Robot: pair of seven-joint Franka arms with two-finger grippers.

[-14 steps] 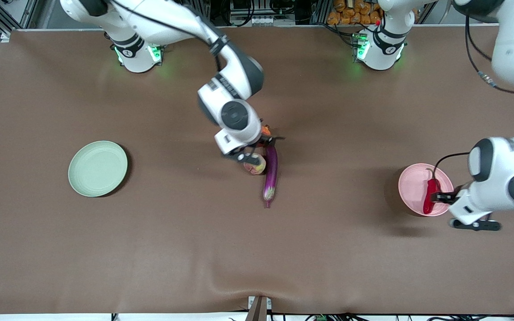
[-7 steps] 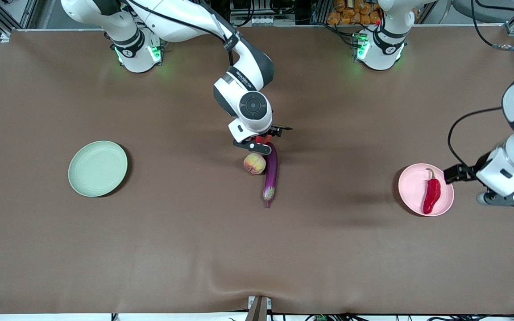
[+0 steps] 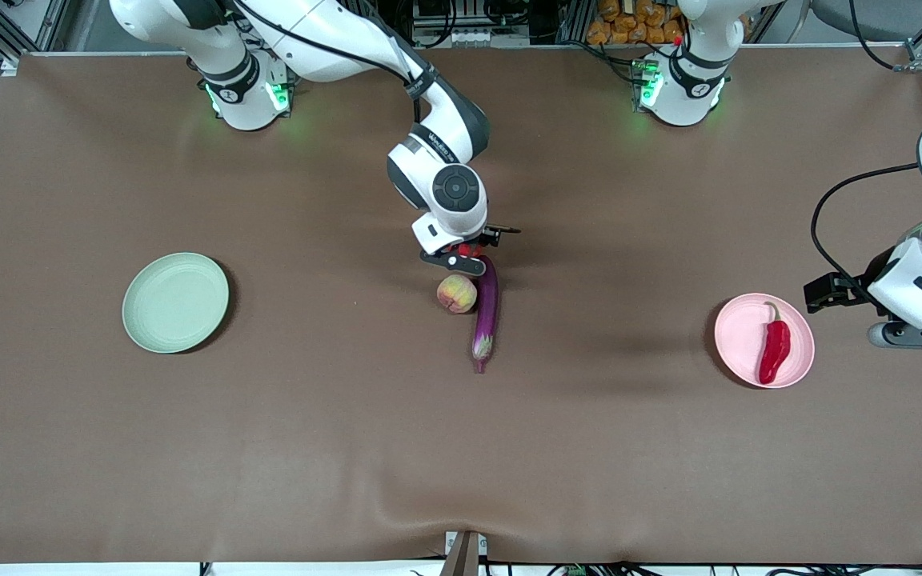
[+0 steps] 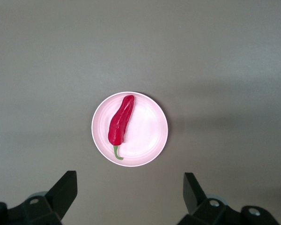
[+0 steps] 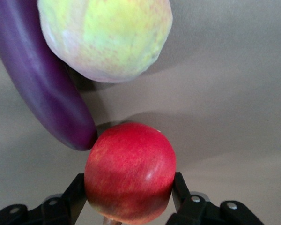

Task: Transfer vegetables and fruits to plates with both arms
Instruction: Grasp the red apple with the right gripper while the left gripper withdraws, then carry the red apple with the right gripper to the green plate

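Right gripper (image 3: 465,254) is down at mid-worktop, clenched on the round red fruit (image 5: 130,171); both fingers (image 5: 75,194) press its sides in the right wrist view. The eggplant (image 3: 486,310) has 1 end touching the red fruit just beside the gripper and runs from there toward the front camera. The peach (image 3: 457,294) sits just past the gripper, nearer the front camera, touching the eggplant's side and apart from the red fruit. Green plate (image 3: 176,302) is well apart from this gripper, toward the right arm's end of the worktop, nothing on it.

Left gripper (image 4: 130,199) hangs in the air at the left arm's end of the worktop, released, jaws spread wide, holding nothing. Pink plate (image 3: 737,332) lies just beside and below it, carrying the red chili pepper (image 3: 774,349).
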